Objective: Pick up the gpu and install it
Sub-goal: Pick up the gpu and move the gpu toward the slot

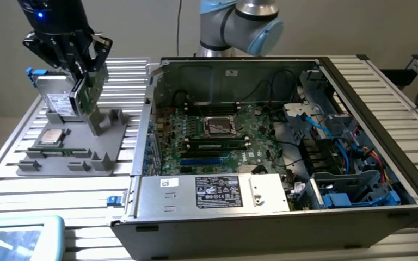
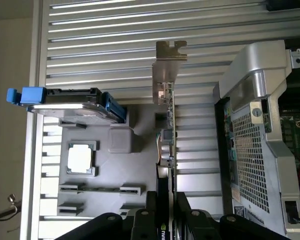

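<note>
Fig. The gpu (image 1: 91, 89): a thin card with a green circuit-board edge and a slim silver bracket (image 2: 169, 65) at one end. I see it standing on edge, pinched from above by my gripper (image 2: 168, 200), at the side of the grey holder (image 1: 56, 163) nearest the open case (image 1: 267, 234). I cannot tell whether it has lifted clear.

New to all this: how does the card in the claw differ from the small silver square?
The gpu is a long thin card on edge, clamped in the gripper; the CPU chip is small, square, flat, untouched. Both are at the grey holder.
</note>
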You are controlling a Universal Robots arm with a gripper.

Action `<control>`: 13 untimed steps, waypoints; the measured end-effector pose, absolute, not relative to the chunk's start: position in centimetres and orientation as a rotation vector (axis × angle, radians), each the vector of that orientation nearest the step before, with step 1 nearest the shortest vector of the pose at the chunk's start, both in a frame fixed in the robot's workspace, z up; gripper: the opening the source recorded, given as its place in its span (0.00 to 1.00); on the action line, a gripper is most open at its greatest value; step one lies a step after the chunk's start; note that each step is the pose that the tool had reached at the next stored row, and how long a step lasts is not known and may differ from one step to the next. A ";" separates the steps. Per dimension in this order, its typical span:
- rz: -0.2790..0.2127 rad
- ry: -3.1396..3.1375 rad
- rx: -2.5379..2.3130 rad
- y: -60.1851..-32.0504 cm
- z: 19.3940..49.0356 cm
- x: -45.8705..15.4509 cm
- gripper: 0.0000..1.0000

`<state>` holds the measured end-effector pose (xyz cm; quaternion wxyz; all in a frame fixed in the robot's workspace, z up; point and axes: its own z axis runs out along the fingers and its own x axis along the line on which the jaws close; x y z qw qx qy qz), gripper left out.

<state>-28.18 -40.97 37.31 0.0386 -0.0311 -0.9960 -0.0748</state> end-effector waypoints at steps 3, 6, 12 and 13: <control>-0.228 -3.055 -0.095 -40.9 37.4 -28.1 0.27; -0.229 -3.059 -0.095 -40.8 38.2 -27.6 0.27; -0.230 -3.060 -0.095 -40.8 40.2 -26.0 0.27; -0.230 -3.060 -0.095 -40.8 40.5 -25.7 0.27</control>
